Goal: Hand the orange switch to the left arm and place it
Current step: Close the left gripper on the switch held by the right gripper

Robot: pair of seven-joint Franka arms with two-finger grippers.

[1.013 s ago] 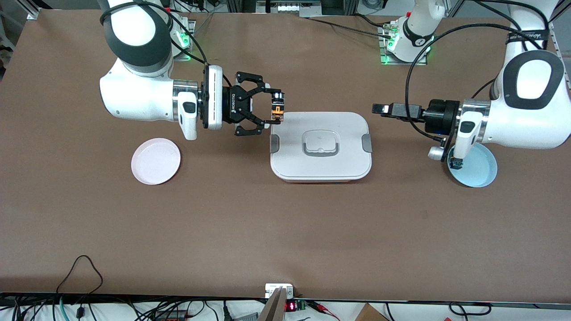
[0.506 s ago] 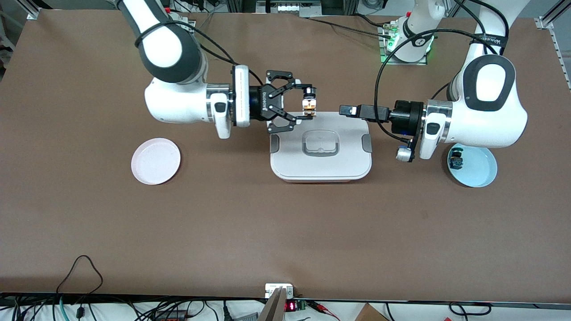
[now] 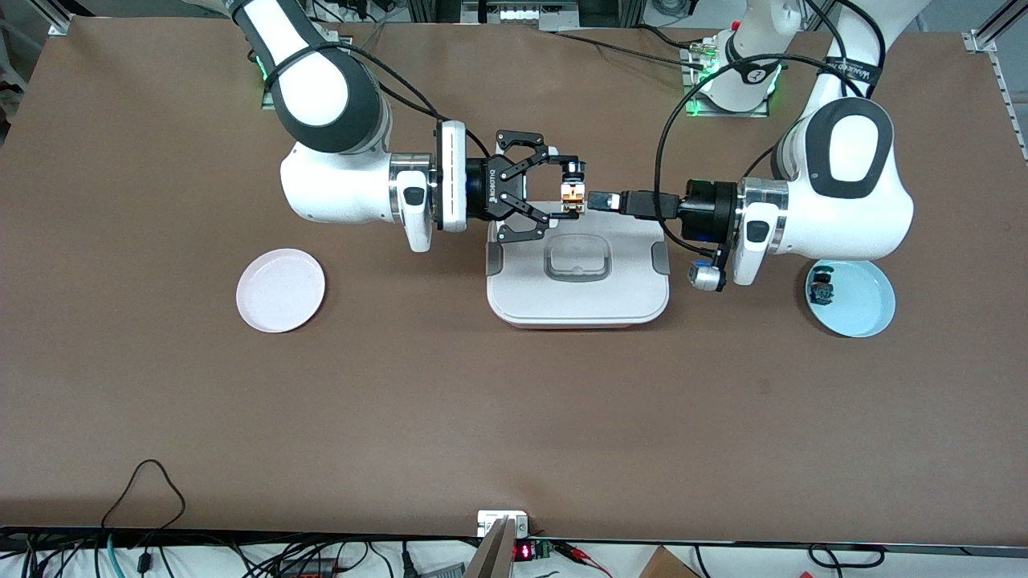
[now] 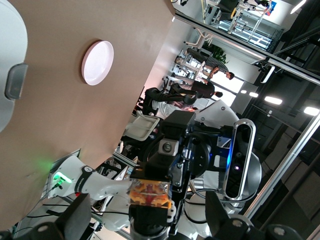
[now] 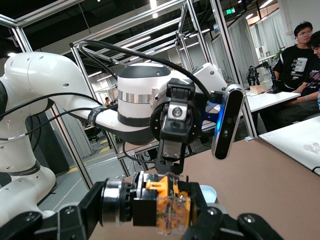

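My right gripper (image 3: pixel 569 193) is shut on the orange switch (image 3: pixel 571 195) and holds it above the edge of the white box (image 3: pixel 577 305) that lies farther from the front camera. In the right wrist view the switch (image 5: pixel 172 206) sits clamped between the right gripper's (image 5: pixel 160 207) fingers, orange and black. My left gripper (image 3: pixel 598 201) faces it at the same height, its tips just short of the switch. In the left wrist view the left gripper (image 4: pixel 147 215) is open, its fingers (image 4: pixel 77 217) spread wide on either side of the switch (image 4: pixel 150 194).
A pink plate (image 3: pixel 281 290) lies toward the right arm's end of the table. A blue plate (image 3: pixel 859 309) toward the left arm's end holds a small dark switch (image 3: pixel 821 289). The box's grey clasp (image 4: pixel 15 81) and the pink plate (image 4: pixel 97 62) also show in the left wrist view.
Both arms have moved toward each other over the box. The right gripper carried the switch toward the left arm's end, and the left gripper closed the gap to it.
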